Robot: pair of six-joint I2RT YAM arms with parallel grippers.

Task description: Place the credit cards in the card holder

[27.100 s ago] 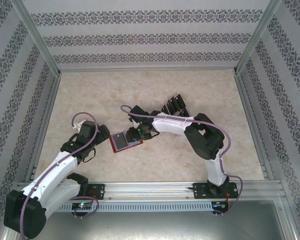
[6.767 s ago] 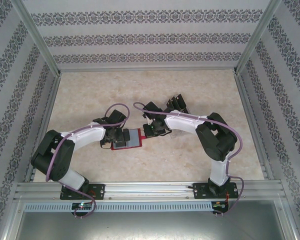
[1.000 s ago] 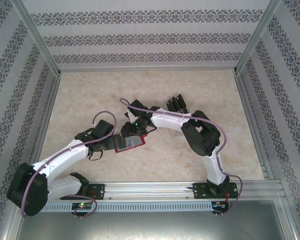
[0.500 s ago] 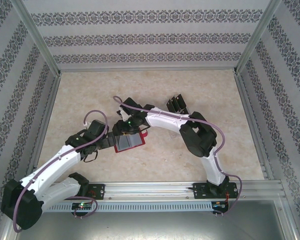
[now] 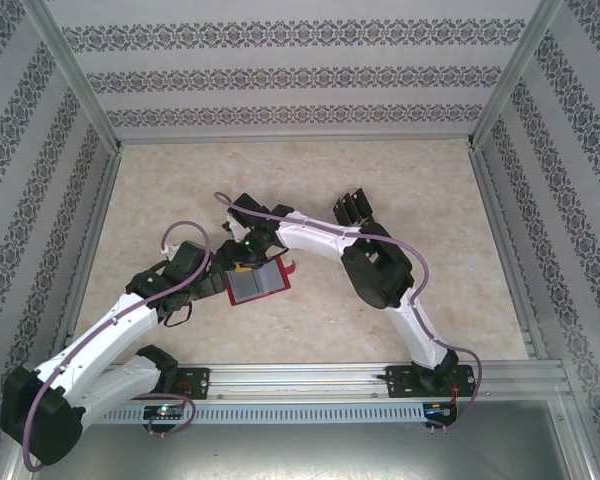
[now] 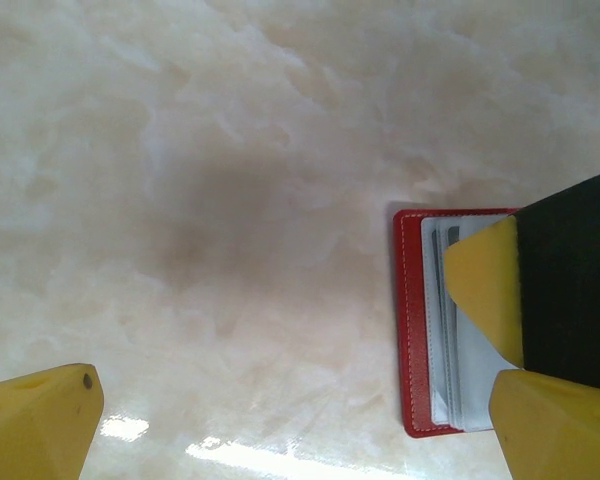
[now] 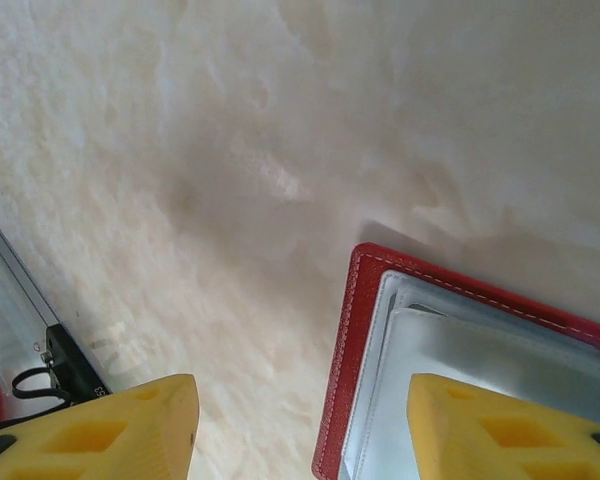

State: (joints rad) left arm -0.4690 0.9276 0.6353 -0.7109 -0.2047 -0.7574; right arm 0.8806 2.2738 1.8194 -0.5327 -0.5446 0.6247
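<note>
The red card holder [image 5: 257,283] lies open on the table, its greyish pockets facing up. My left gripper [image 5: 218,280] is open just left of it; in the left wrist view the gripper [image 6: 295,430] is wide open over bare table, with the card holder [image 6: 412,330] at its right finger. My right gripper [image 5: 242,262] hovers over the holder's upper left corner. In the right wrist view that gripper [image 7: 300,435] is open and holds nothing, and the holder's red edge [image 7: 352,350] lies between its fingers. Several black credit cards [image 5: 353,209] stand together further back on the right.
The marble-patterned table [image 5: 180,190] is walled by aluminium rails and patterned panels. The right arm's elbow [image 5: 375,270] lies low in front of the black cards, well right of the holder. The right gripper's yellow fingertip [image 6: 485,285] and black body show over the holder in the left wrist view.
My right gripper has slid left across the card holder and its jaws have widened. The left gripper has drawn back a little to the left, still open. The holder has stayed put.
</note>
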